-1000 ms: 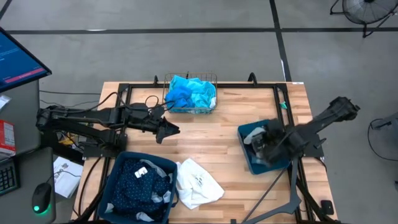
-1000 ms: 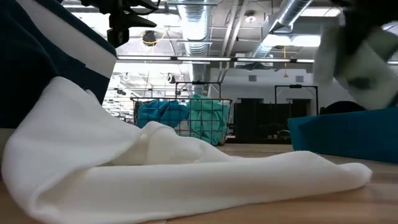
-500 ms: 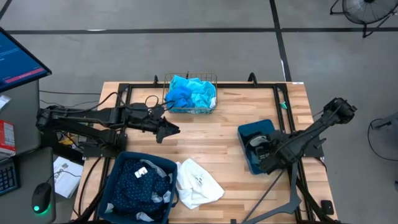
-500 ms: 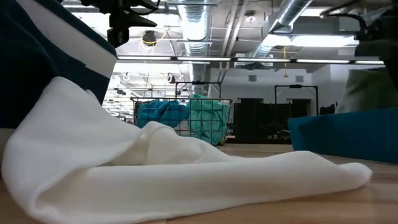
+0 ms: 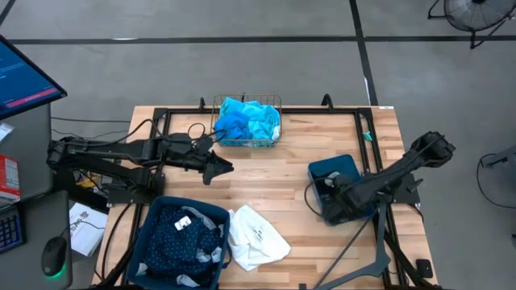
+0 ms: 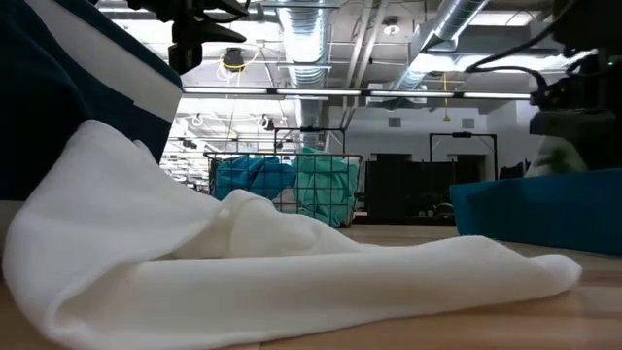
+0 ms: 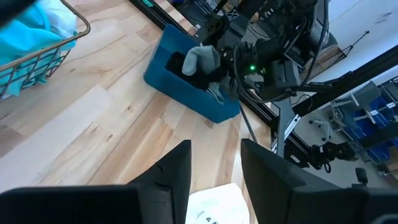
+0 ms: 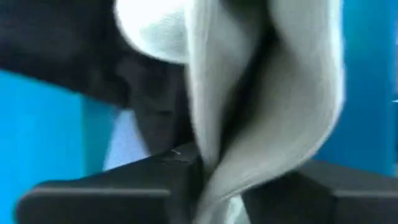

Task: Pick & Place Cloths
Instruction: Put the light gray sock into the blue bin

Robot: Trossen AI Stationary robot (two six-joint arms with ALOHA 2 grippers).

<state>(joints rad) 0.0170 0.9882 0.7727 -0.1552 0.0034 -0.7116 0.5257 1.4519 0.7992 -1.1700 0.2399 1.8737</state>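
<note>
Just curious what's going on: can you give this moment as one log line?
right gripper: in small teal bin, on grey cloth | left gripper: open, hovering | white cloth: on table

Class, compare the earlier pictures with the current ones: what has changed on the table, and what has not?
The right gripper carried the grey cloth down into the small teal bin; the cloth is still between its fingers. The left gripper, wire basket and white cloth stayed put.

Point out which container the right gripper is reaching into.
The small teal bin at the table's right: the right gripper is down inside it, among grey cloth; the basket and big bin are elsewhere.
</note>
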